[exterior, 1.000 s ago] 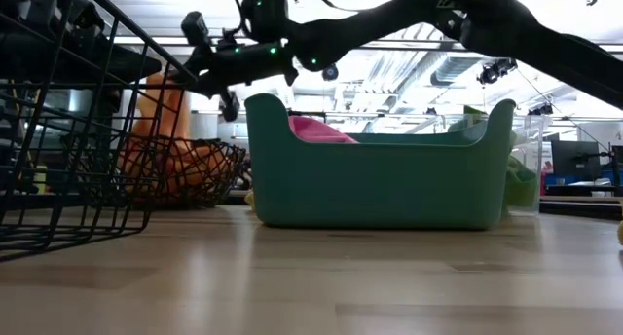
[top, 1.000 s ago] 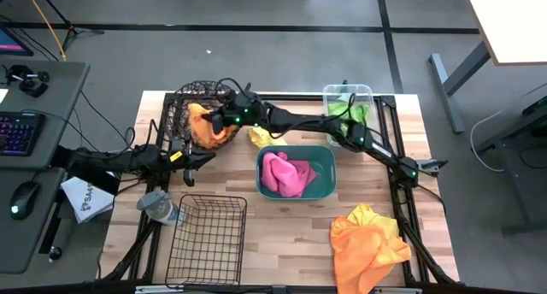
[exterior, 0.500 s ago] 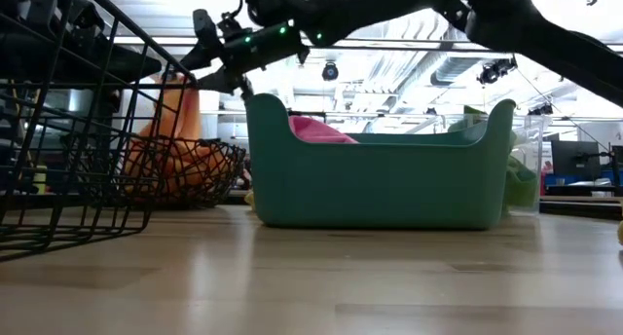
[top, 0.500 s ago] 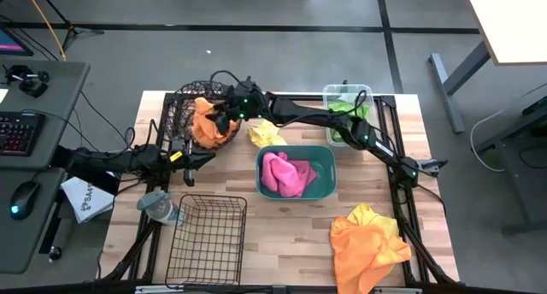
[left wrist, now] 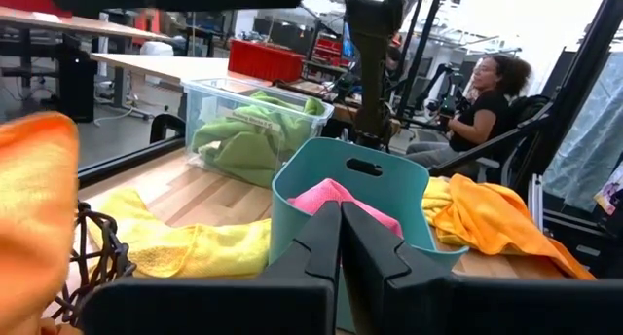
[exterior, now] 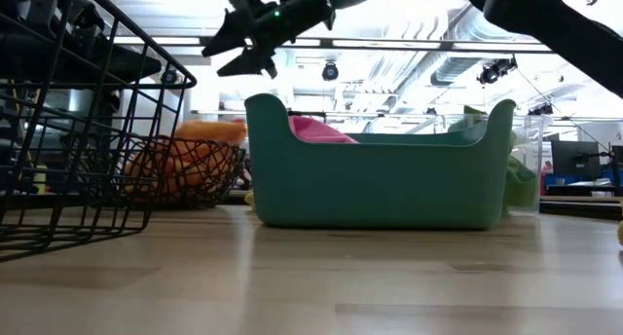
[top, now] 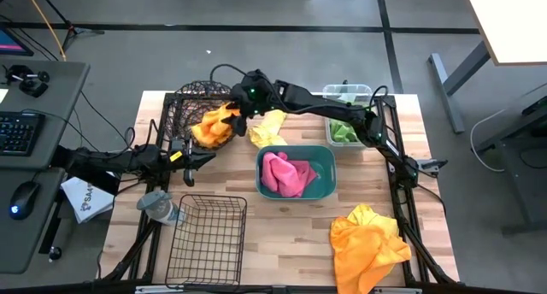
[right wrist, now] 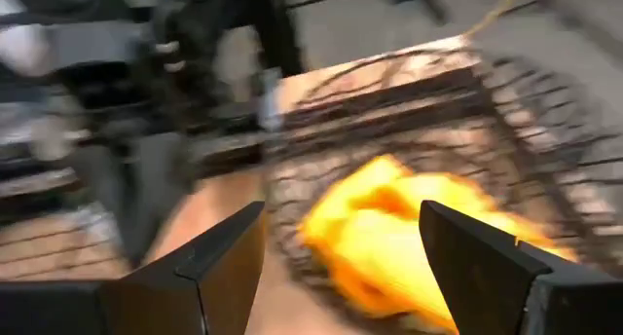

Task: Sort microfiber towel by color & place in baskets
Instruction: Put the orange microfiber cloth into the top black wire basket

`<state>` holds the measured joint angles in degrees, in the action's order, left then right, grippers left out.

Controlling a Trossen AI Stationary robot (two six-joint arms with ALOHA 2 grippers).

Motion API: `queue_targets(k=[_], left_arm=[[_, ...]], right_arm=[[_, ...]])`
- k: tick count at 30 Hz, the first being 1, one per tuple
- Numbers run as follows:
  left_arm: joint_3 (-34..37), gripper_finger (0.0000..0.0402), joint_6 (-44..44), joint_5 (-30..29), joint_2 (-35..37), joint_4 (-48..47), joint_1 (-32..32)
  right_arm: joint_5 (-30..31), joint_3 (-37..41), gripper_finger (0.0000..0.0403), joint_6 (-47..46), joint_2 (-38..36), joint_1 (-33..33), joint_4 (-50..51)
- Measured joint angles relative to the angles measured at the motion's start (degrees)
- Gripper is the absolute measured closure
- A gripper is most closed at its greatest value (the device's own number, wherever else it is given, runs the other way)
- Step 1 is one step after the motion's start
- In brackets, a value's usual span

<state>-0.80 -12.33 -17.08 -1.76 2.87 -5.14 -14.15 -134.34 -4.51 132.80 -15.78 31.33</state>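
An orange towel (top: 212,125) lies heaped in the round dark wire basket (top: 190,104), at its right rim. My right gripper (top: 242,104) hovers open above that rim, clear of the towel (right wrist: 409,240); in the low view it (exterior: 243,49) hangs high over the basket (exterior: 185,174). A yellow towel (top: 268,126) lies on the table beside it. A pink towel (top: 284,175) fills the teal tub (top: 325,185). Green towels (top: 344,128) lie in the clear bin (top: 369,92). My left gripper (top: 202,160) rests shut at the table's left.
An orange and a yellow towel (top: 367,243) lie piled at the near right. The rectangular black wire basket (top: 205,240) stands at the near left, with a grey-blue plastic container (top: 158,206) next to it. A person (left wrist: 487,101) sits beyond the table.
My right gripper has opened and let go of the orange towel, which has dropped from hanging below the fingers into the round basket. The gripper has then risen and drawn toward the table's far right.
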Motion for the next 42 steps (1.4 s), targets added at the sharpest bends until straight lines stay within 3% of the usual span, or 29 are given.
queue_targets(k=[4, 11, 16, 21, 26, 30, 42], left_arm=[[0.0, 0.0402, 0.0, 0.0, 0.0, 0.0, 0.0], [0.0, 0.0402, 0.0, 0.0, 0.0, 0.0, 0.0], [0.0, 0.0401, 0.0, 0.0, 0.0, 0.0, 0.0], [0.0, 0.0402, 0.0, 0.0, 0.0, 0.0, 0.0], [0.0, 0.0401, 0.0, 0.0, -0.1, -0.1, 0.0], [0.0, 0.0402, 0.0, 0.0, -0.1, 0.0, 0.0], [0.0, 0.0401, 0.0, 0.0, -0.1, 0.0, 0.0]], right_arm=[[-7.1, 0.1, 0.0137, -0.3, -1.0, 0.2, 6.0], [-8.0, 0.0, 0.0137, 3.8, -6.3, 1.8, 39.6], [-8.7, 0.2, 0.0137, 6.4, -8.7, 7.7, 59.2], [-8.2, 0.2, 0.0137, 5.8, -12.1, 13.6, 57.1], [0.7, 0.2, 0.0137, 4.9, -15.2, 17.2, 58.2], [4.7, 0.2, 0.0137, 4.6, -16.5, 17.2, 57.7], [4.1, 0.2, 0.0137, 4.5, -16.4, 13.5, 58.2]])
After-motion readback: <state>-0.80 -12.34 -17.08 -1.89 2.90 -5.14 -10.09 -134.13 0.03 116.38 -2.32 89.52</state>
